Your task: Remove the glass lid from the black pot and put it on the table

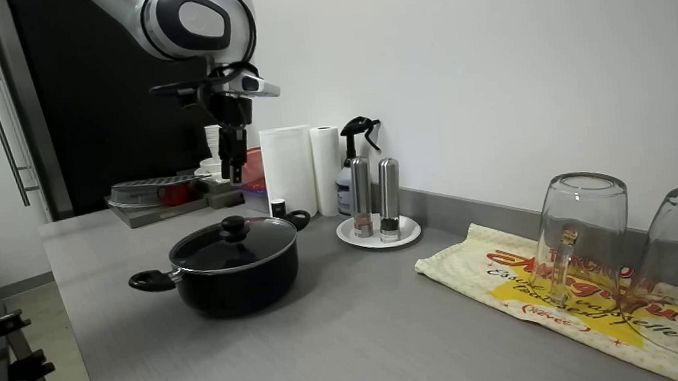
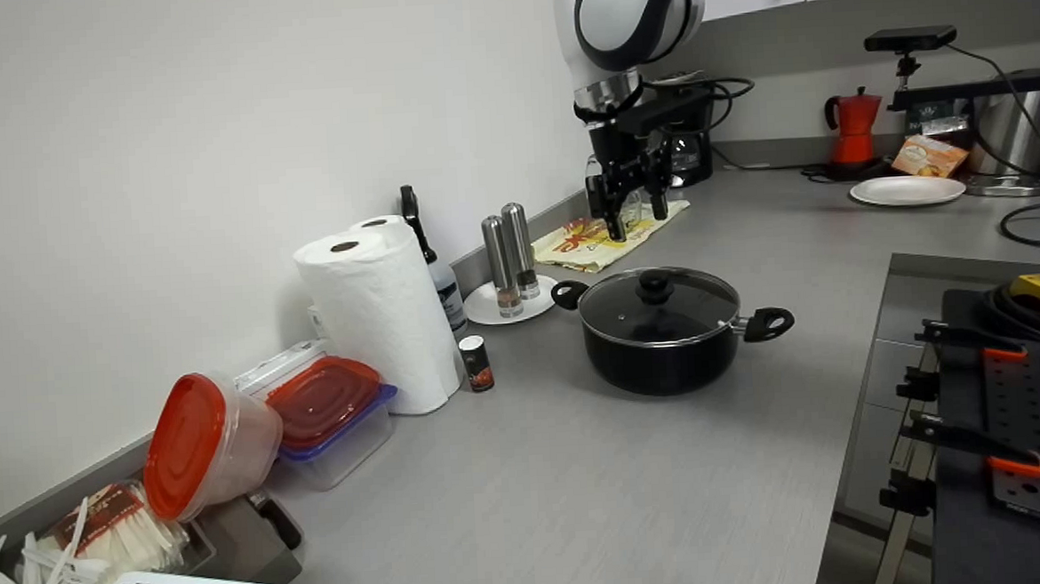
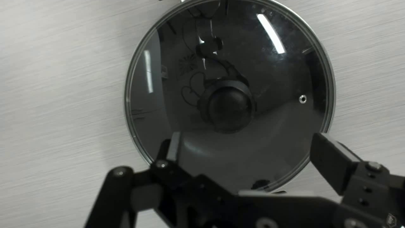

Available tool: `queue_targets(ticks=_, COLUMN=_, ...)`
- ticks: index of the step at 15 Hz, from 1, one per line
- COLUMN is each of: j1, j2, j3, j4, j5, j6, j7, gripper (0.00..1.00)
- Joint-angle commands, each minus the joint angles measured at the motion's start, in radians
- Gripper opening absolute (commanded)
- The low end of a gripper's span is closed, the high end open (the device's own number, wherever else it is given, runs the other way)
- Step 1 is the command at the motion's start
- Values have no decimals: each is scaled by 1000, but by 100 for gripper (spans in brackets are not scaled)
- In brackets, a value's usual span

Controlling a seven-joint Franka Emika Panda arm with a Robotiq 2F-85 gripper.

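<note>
Wrist view: looks down on the glass lid (image 3: 269,91), round and so without a long axis to match; shows the gripper (image 3: 246,139) released, with fingers (image 3: 174,147) parted wider than the black knob (image 3: 230,107) and nothing gripped between them; puts that knob at the far side of the gap, slightly left of its middle.

In an exterior view: finds the black pot (image 1: 238,290) on the table (image 1: 391,341), left of the white plate (image 1: 369,243), with the lid seated on top; shows the pot's handles (image 1: 154,282) running from near left to far right; places the gripper above the lid, nearly in line with the knob from left to right, not touching it; leaves the finger spread hard to read, and the near-far offset impossible to tell.

In an exterior view: shows the gripper (image 2: 639,223) above the lid, with fingers set apart left and right and the knob below, barely to the right; calls, probably, for a mainly downward move to straddle the knob, perhaps with a small near-far correction; risks, if off centre, setting a finger on the glass.
</note>
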Motion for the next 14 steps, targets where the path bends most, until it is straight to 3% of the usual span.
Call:
queue_targets(ticks=1, j1=-3, j2=11, j3=-21, j4=-21, j5=0, j6=34, j7=12, gripper=100)
queue_targets(ticks=14, j1=6, j2=60, j3=-6, j4=-54, j5=28, j6=39, j7=-6, gripper=100)
